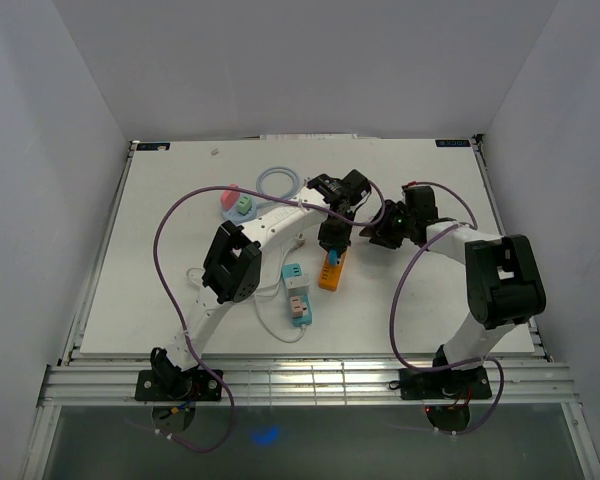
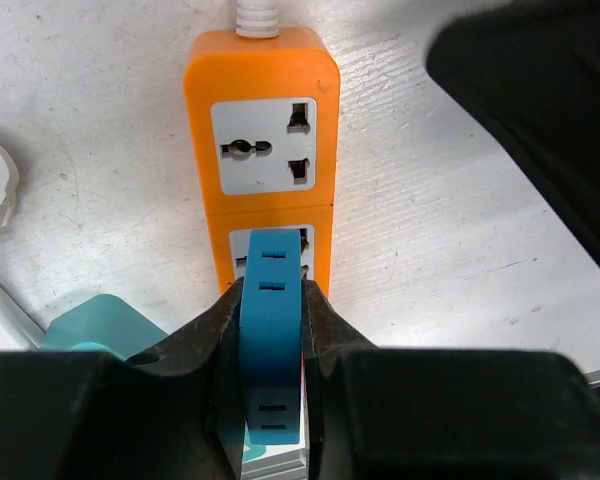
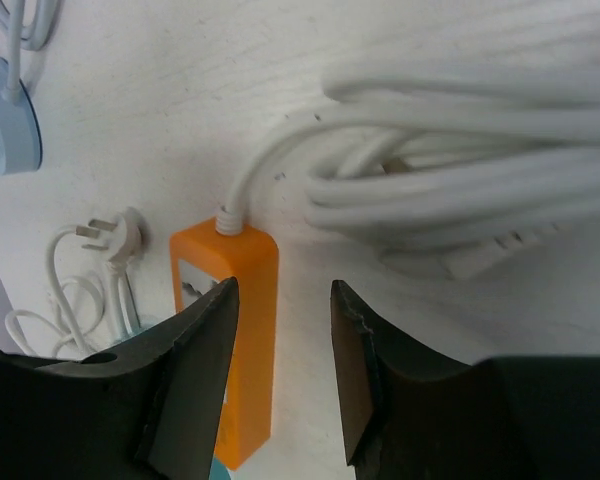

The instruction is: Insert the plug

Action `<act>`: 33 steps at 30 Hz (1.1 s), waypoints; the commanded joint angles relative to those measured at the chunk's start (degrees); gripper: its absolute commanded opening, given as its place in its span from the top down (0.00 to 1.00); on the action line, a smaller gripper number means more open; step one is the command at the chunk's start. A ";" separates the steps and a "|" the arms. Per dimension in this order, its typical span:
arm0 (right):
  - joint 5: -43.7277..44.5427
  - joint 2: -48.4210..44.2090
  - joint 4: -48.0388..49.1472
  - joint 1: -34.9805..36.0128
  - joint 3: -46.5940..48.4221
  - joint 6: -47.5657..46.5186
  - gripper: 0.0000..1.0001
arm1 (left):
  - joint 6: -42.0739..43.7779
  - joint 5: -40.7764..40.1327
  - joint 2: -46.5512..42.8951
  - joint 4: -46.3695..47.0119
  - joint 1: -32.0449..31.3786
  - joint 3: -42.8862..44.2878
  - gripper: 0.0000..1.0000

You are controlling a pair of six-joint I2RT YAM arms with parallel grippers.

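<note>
Left gripper (image 2: pixel 272 296) clamps the blue plug (image 2: pixel 272 360) at the orange power strip's (image 2: pixel 260 70) near socket, full seating unconfirmed and judged outstanding; right gripper (image 3: pixel 280 310) stands open, empty.

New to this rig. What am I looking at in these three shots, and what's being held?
These are two robot arms bolted at the near edge of a white table. The wide picture comes from a fixed camera above and behind them. The other two come from a camera on each wrist.

The left gripper is clamped on a flat blue plug, held at the lower socket of an orange plastic power strip. How deep the plug sits is hidden. The right gripper hovers nearby, open and empty.

Also lying on the table are a coiled white cable and a teal-and-white socket block.
</note>
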 commanded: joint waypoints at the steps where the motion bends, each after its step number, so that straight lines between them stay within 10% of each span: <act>1: -2.00 -5.23 1.42 -0.67 -5.12 -2.00 0.53 | -0.21 -1.01 -2.24 3.02 0.06 -0.75 1.00; 20: -16.52 -4.63 33.76 -0.49 -20.78 4.06 0.55 | -0.48 -0.74 -2.59 3.02 0.15 -1.19 1.00; 33: -17.04 2.40 39.22 2.14 -19.72 6.52 0.60 | -0.74 -0.22 -2.59 3.02 0.15 -1.10 1.00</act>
